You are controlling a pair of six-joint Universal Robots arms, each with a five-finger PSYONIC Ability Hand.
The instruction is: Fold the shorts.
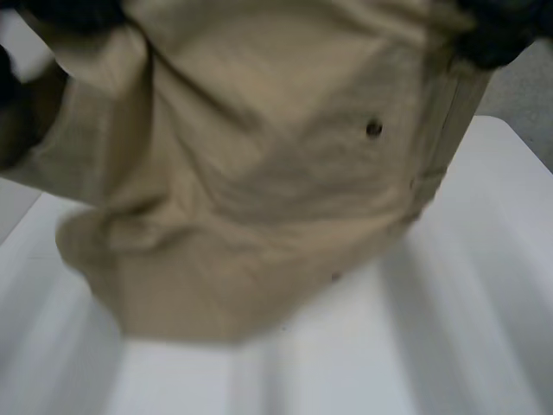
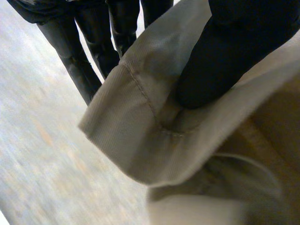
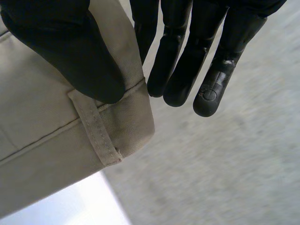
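At the left hand [image 2: 225,51], a stitched, hemmed corner of the tan shorts [image 1: 259,190] is pinched: the thumb is pressed onto the front of the cloth, and the straight fingers [image 2: 93,51] lie behind it, reaching past the folded edge. From that hold the garment hangs down below and between the two hands, raised over the white table [image 1: 467,328]. A small dark button [image 1: 373,129] is seen on the side nearer the right hand. Whether the lower edge touches the surface cannot be told. At the right hand [image 3: 70,51], the waistband corner is held the same way, clamped under the thumb just beside a belt loop [image 3: 96,131], with the nearly straight fingers behind the cloth and extending beyond its edge. The step in hand is judged to be the lift and spread that comes ahead of any fold, since no crease has been laid yet. For the next move, both pinches would need to be kept firm and level. The cloth would need to be kept taut between the hands while it is lowered and laid flat, lower edge first, so that one half can then be brought over the other.
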